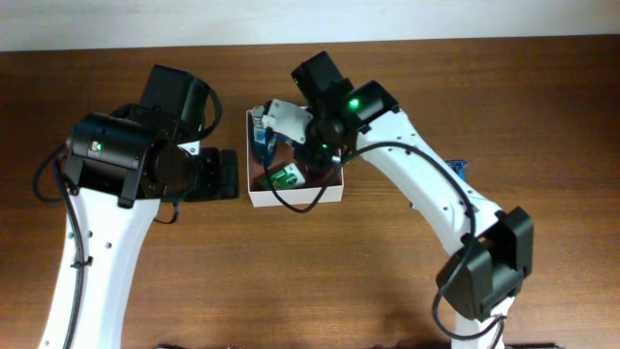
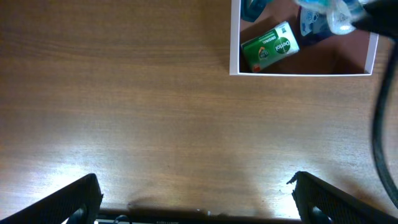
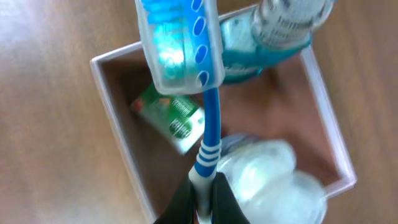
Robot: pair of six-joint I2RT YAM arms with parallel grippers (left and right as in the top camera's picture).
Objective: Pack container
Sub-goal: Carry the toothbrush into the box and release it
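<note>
The container [image 1: 330, 195] is a shallow white box with a brown floor, at the table's centre; it also shows in the left wrist view [image 2: 298, 73] and the right wrist view [image 3: 111, 93]. Inside lie a green soap box [image 2: 270, 47], a blue mouthwash bottle [image 3: 273, 37] and a clear plastic packet [image 3: 273, 177]. My right gripper [image 3: 203, 199] is shut on a blue-and-white toothbrush [image 3: 208, 127] with a clear head cap [image 3: 180, 43], held above the container. My left gripper [image 2: 196, 199] is open and empty over bare table, left of the container.
The wooden table [image 1: 291, 281] spreads around the container. A small blue item [image 1: 458, 167] lies right of the right arm. The pale wall edge [image 1: 97, 19] runs along the back.
</note>
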